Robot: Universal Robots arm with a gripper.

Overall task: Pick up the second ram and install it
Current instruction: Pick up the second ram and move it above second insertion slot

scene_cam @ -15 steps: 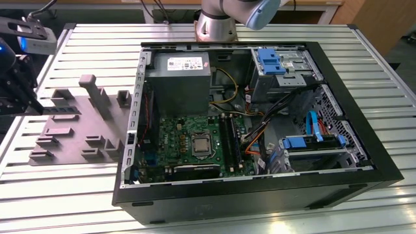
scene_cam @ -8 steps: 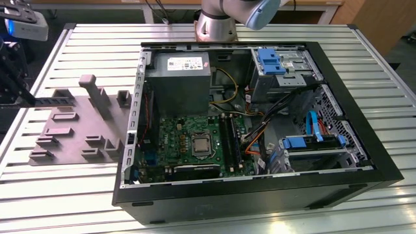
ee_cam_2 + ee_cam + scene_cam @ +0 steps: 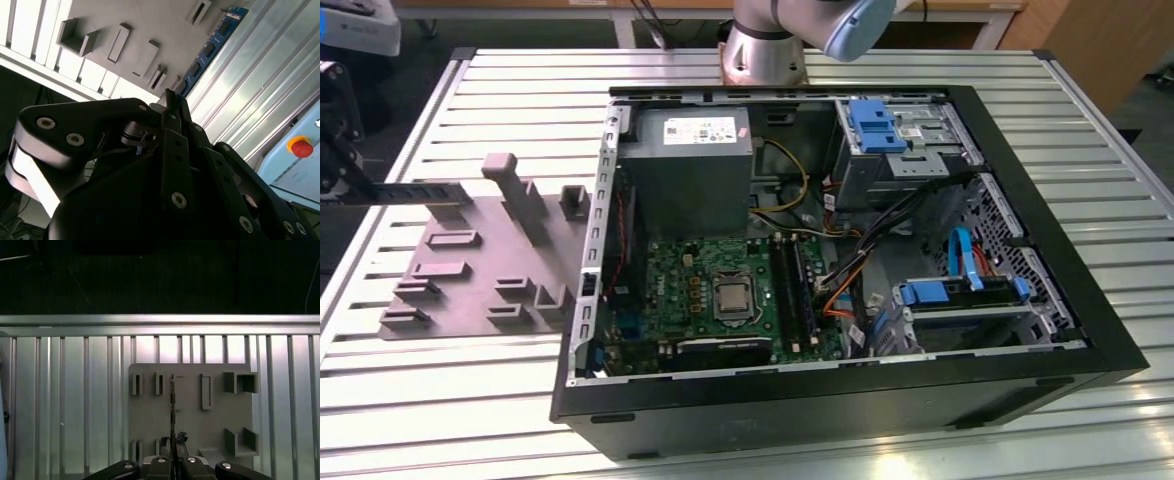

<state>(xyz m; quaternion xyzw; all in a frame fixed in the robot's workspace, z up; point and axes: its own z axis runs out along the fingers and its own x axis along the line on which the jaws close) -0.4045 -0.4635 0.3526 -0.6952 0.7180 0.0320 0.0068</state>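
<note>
The second ram [image 3: 420, 190] is a thin dark strip held level above the gray fixture [image 3: 480, 265], at the exterior view's left. My gripper [image 3: 344, 185] is shut on one end of it. In the second wrist view the blue-green strip with black chips [image 3: 210, 47] runs away from my closed fingertips [image 3: 170, 100]. The first wrist view has the strip edge-on [image 3: 172, 405] over the fixture [image 3: 210, 420], with my gripper [image 3: 172, 445] clamped on it. The open computer case [image 3: 1067, 300] holds the green motherboard [image 3: 707, 290], well to the exterior view's right of the strip.
The fixture carries upright blocks [image 3: 520, 195] and low slotted holders [image 3: 440, 270] under the strip. The slatted metal table [image 3: 454, 400] surrounds the case. Cables [image 3: 854, 270] and blue drive bays [image 3: 961, 295] crowd the case. A red stop button [image 3: 301, 147] sits beside the table.
</note>
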